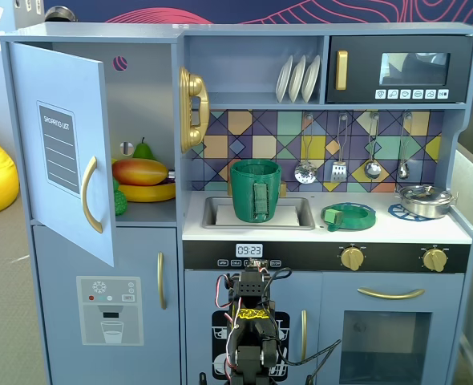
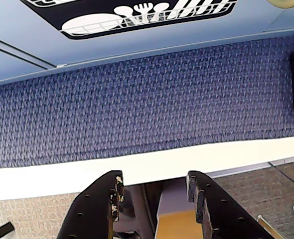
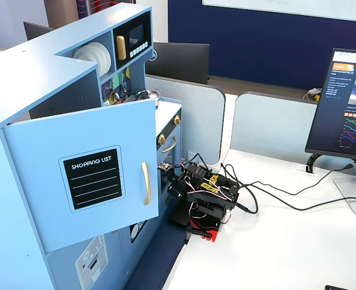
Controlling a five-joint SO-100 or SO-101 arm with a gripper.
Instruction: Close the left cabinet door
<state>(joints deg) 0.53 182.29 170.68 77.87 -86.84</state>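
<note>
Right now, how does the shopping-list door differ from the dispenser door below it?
The shopping-list door stands swung open; the dispenser door is shut flush. The upper one carries a black chalkboard panel, the lower an ice/water dispenser picture. Both are light blue with gold handles.

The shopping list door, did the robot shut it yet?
Not yet. The left cabinet door hangs wide open, so the toy fruit on the shelf shows. Nothing looks done so far. The gripper is open and empty, pointing at the blue mat, folded low by the kitchen. Reaching the door and pushing it shut is all left.
</note>
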